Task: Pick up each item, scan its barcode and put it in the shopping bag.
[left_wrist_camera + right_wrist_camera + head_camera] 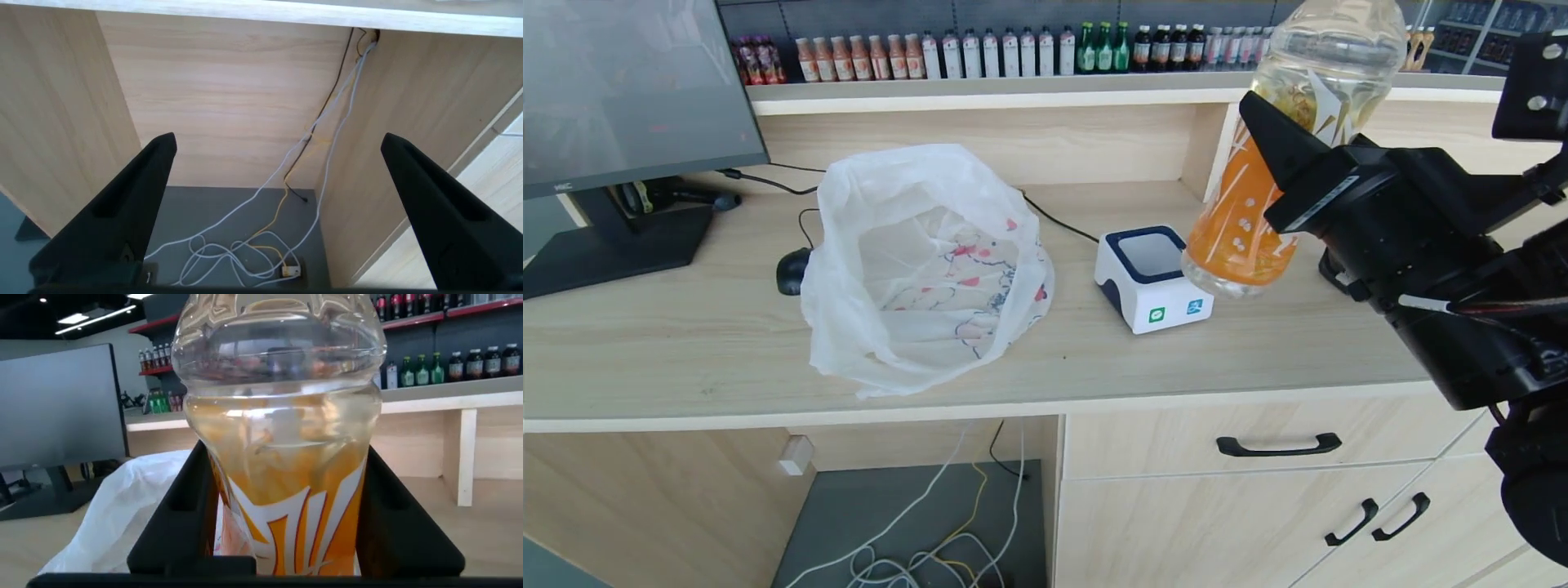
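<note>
**A:** Where is the bottle (1270, 175) held?

**B:** It is clamped at mid-body by the right gripper (286, 527). It is tilted, with the cap end raised and the base hung just above the scanner (1152, 278), over its right edge.

**A:** Is the barcode turned toward the window?

**B:** That cannot be told. Only orange label and clear plastic are seen, so the code may be on a hidden side.

**A:** How should the scan be done well?

**B:** The base should be brought a little left so the label is centred over the window. The bottle should be rolled slowly about its long axis until the code is presented. The grip ought to be kept firm, since the liquid is likely to slosh and the plastic is smooth. Contact with the scanner should be avoided.

**A:** And then?

**B:** The bag (923, 261) is slumped open on the counter (686, 359) just left of the scanner, mouth toward the robot. The bottle should be carried low across and lowered inside before it is released, so the thin film is not dragged.

**A:** The other arm?

**B:** The left gripper (278, 143) is held with fingers wide apart below the counter, above some cables (270, 245), with nothing in it.
</note>
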